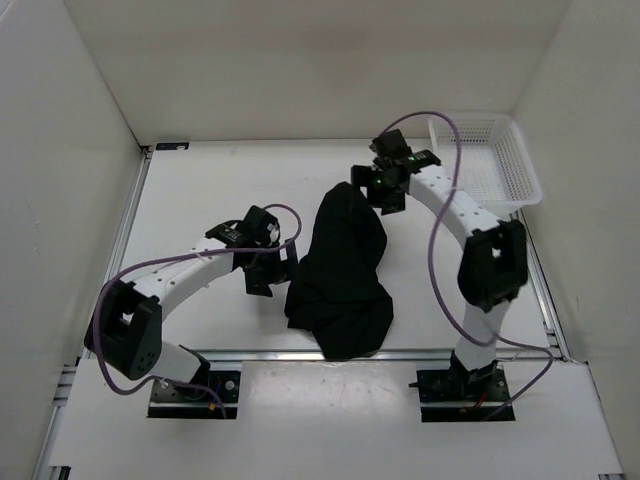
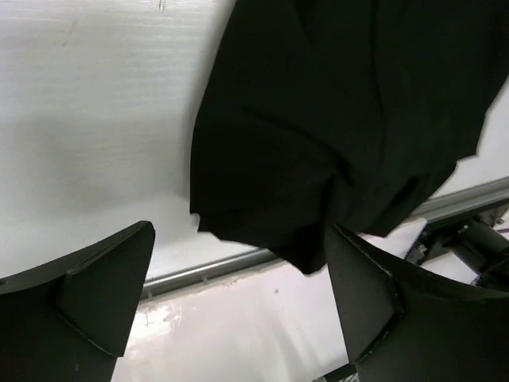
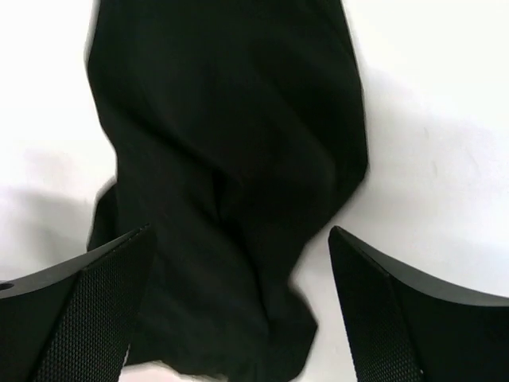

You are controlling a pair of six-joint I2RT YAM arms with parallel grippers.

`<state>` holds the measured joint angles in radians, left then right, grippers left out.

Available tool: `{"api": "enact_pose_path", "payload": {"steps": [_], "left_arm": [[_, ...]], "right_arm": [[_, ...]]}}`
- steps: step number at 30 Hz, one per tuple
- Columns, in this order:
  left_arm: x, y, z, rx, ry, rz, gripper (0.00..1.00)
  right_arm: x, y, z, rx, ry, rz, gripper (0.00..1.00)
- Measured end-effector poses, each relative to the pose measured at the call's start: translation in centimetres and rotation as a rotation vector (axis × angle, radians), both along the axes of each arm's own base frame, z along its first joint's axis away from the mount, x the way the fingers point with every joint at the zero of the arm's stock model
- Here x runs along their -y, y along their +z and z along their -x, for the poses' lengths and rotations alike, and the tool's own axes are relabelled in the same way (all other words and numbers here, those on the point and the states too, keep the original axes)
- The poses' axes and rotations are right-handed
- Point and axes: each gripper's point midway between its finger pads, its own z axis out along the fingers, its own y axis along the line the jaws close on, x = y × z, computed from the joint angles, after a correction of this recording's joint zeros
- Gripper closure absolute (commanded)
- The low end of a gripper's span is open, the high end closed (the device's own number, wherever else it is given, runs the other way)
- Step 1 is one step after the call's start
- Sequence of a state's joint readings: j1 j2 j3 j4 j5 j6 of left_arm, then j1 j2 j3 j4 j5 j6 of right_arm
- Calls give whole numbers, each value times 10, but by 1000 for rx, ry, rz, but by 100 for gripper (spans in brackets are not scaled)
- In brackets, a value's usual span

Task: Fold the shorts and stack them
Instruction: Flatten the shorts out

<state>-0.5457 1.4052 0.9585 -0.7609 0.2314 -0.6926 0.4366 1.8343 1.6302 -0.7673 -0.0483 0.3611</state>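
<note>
You see both arms bent inward, claws spread and empty: the left gripper (image 1: 275,270) just beside the crumpled shorts (image 1: 340,270) in the middle of the table (image 1: 200,185), the right gripper (image 1: 378,190) over their far end, with the basket (image 1: 522,170) in the far-right corner.

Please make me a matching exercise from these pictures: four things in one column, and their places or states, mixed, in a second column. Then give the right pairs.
Column one:
1. shorts
2. basket
3. left gripper
4. right gripper

Column two:
A. far right corner of the table
B. at the far end of the shorts, jaws open
C. black heap in the middle
D. left of the shorts, jaws open

Pairs: 1-C, 2-A, 3-D, 4-B
</note>
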Motion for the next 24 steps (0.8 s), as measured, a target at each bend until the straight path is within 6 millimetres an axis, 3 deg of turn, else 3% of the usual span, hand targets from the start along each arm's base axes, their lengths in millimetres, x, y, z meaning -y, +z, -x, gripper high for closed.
{"api": "enact_pose_path", "payload": {"steps": [6, 8, 10, 11, 12, 13, 16, 17, 20, 24], "left_arm": [[4, -37, -1, -84, 6, -29, 18], [5, -46, -1, -105, 9, -38, 35], [5, -56, -2, -126, 14, -48, 53], [4, -61, -3, -138, 16, -54, 77], [3, -66, -3, -153, 24, -61, 87], [0, -71, -4, -166, 23, -69, 90], [-10, -77, -11, -184, 52, -73, 90], [-14, -75, -18, -177, 65, -68, 90], [-26, -60, -48, -128, 112, -41, 90], [-46, -18, -102, -17, 167, -13, 90]], "right_arm": [[-47, -10, -74, 44, 23, -38, 7], [-58, -20, -94, 51, 23, -51, 7], [-67, -33, -109, 43, 19, -61, 14], [-70, -42, -113, 33, 15, -63, 18], [-72, -50, -116, 22, 13, -62, 25], [-74, -59, -118, 6, 10, -61, 46], [-75, -81, -115, -44, 2, -51, 91], [-74, -84, -113, -58, -2, -48, 98], [-74, -73, -114, -53, -9, -51, 100], [-83, -21, -136, 76, -10, -114, 100]]}}
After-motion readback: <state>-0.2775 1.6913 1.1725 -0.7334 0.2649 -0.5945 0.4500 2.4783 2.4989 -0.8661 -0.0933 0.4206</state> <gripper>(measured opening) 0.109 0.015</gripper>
